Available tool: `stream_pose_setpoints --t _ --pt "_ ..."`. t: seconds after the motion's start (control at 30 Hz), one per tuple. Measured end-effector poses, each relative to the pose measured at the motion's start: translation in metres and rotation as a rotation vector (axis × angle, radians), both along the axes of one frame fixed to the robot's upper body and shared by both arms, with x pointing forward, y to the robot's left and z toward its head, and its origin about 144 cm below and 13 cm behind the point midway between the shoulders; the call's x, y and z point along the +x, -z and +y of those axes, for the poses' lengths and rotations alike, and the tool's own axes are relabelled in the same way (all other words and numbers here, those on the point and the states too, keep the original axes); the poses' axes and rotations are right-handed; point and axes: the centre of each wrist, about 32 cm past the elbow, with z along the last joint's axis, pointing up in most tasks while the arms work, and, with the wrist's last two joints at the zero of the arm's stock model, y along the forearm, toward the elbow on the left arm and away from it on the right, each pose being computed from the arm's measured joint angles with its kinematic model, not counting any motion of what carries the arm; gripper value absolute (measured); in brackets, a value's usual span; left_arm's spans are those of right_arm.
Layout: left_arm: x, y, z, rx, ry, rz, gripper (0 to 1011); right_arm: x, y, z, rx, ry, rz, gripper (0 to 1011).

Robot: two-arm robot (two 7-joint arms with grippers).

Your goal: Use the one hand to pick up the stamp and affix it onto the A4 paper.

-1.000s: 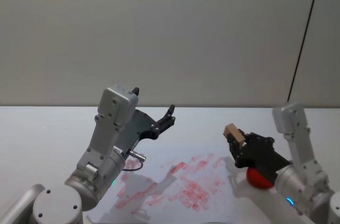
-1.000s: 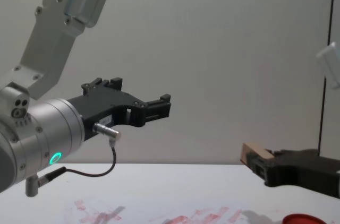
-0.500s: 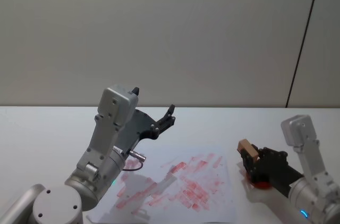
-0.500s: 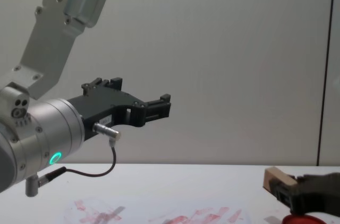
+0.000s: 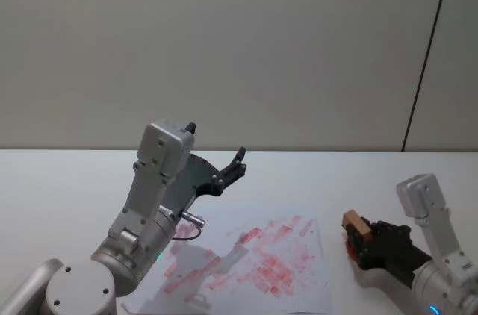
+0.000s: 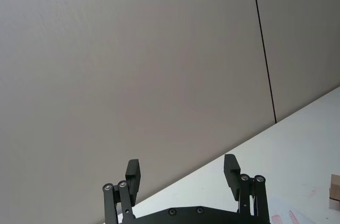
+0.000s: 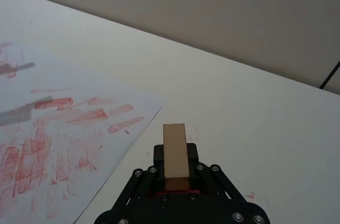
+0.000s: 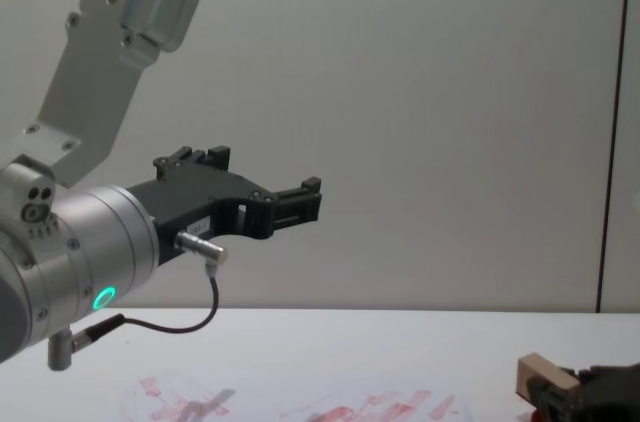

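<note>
The stamp point(image 5: 356, 223) is a pale wooden block standing up out of my right gripper point(image 5: 361, 233), which is shut on it low over the table. It sits just right of the A4 paper point(image 5: 302, 274), a white sheet covered in smeared red prints. In the right wrist view the stamp point(image 7: 175, 152) rises between the black fingers point(image 7: 155, 156), beyond the paper's edge point(image 7: 114, 147). The chest view has the stamp point(image 8: 544, 376) at the lower right. My left gripper point(image 5: 240, 162) hangs open and empty high above the paper's far left; its fingers point(image 6: 133, 170) are spread wide.
A sliver of the red ink pad point(image 5: 348, 245) peeks out under the right gripper. The white table point(image 5: 67, 181) runs back to a grey wall. The left arm's large silver wrist point(image 8: 90, 252) with its black cable hangs over the paper's left part.
My right gripper has carried the stamp to the right and down, from over the paper's right edge to low above the red pad. The left arm has not moved.
</note>
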Motion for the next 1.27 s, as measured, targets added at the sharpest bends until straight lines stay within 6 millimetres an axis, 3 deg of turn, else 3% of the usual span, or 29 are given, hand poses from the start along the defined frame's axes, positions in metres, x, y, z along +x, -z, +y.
stream_pose_setpoints --t 0.37,0.73,0.87,1.0,1.17,1.27 --pt "0.0 0.0 0.0 0.0 0.0 0.0 1003 0.001 0.004 -0.004 -0.017 0.001 0.018 250" --pt "0.0 0.0 0.0 0.0 0.0 0.0 1002 0.001 0.005 -0.005 -0.016 0.001 0.022 639" --pt "0.0 0.0 0.0 0.0 0.0 0.0 1002 0.001 0.001 -0.005 -0.002 -0.001 0.006 720" --pt "0.0 0.0 0.0 0.0 0.0 0.0 1002 0.001 -0.004 -0.004 0.019 -0.003 -0.022 867" --pt "0.0 0.0 0.0 0.0 0.0 0.0 1002 -0.001 -0.016 -0.001 0.051 -0.006 -0.074 995" --pt "0.0 0.0 0.0 0.0 0.0 0.0 1002 -0.002 -0.021 0.001 0.068 -0.007 -0.098 1001"
